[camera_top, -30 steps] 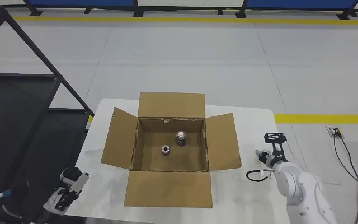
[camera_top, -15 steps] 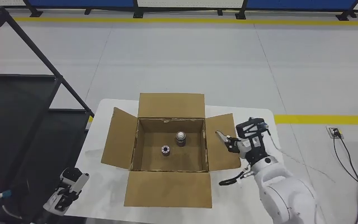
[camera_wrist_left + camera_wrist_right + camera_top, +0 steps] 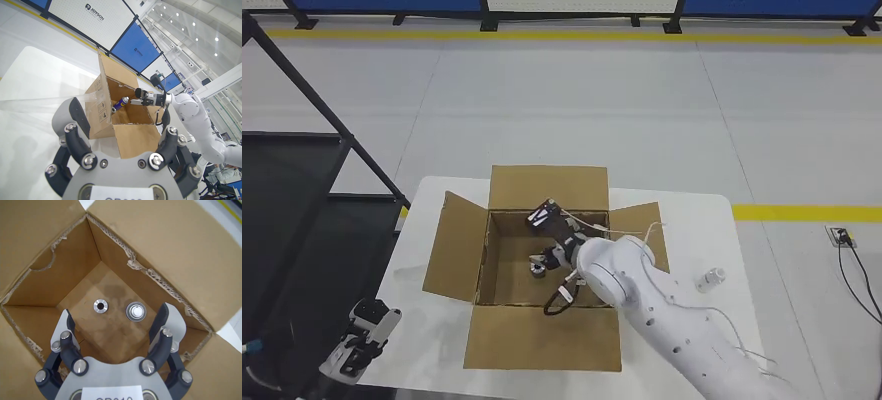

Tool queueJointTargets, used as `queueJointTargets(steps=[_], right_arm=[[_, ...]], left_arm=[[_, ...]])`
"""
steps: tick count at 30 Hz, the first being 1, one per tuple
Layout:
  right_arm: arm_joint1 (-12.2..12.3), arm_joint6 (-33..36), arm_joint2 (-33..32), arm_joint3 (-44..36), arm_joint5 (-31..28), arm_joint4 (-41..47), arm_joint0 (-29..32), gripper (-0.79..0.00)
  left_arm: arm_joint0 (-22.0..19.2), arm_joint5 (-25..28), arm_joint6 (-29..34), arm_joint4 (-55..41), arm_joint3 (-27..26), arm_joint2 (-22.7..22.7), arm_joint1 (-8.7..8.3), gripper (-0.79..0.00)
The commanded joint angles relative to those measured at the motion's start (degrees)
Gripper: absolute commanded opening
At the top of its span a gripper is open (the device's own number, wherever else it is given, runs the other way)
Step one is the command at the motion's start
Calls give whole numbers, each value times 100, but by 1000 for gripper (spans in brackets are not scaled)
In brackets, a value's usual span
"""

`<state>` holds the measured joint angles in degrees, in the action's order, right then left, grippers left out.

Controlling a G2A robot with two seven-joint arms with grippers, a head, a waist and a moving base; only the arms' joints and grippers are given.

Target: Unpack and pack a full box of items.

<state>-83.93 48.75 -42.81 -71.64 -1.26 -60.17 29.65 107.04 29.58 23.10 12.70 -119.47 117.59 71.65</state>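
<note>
The open cardboard box (image 3: 547,340) sits mid-table with all flaps folded out. My right gripper (image 3: 115,311) hangs open over its inside, nothing between the fingers. On the box floor below it stand a spray can (image 3: 136,311), seen from the top, and a small metal ring (image 3: 100,306). The left wrist view shows the can (image 3: 121,103) as blue, with the right gripper (image 3: 137,98) just above it. The ring (image 3: 538,265) also shows beside the right arm (image 3: 617,275). My left gripper (image 3: 121,117) is open and empty, raised over the table's near left corner (image 3: 362,335).
A small white bottle (image 3: 709,279) stands on the white table (image 3: 627,335) right of the box. A black frame and dark panel (image 3: 302,230) stand along the table's left side. The box flaps (image 3: 452,255) spread over much of the tabletop.
My right arm has swung from the table's right side leftward to above the box interior. The white bottle now stands uncovered where the arm was. The left arm has not moved.
</note>
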Motion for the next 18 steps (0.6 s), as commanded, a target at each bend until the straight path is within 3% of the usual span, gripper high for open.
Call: queueJointTargets(steps=[1,12,15,18], right_arm=[[-96,-49,97,452,162,82,-159,0],[-394,-277,194,1755,288,580,-461,0],[-462,-407,201,2030,250,641,-541,-394],[-523,-472,231,2237,244,635,-609,-489]], left_arm=[[0,0,0,0,0,0,0,0],[0,0,0,0,0,0,0,0],[0,0,0,0,0,0,0,0],[0,0,0,0,0,0,0,0]])
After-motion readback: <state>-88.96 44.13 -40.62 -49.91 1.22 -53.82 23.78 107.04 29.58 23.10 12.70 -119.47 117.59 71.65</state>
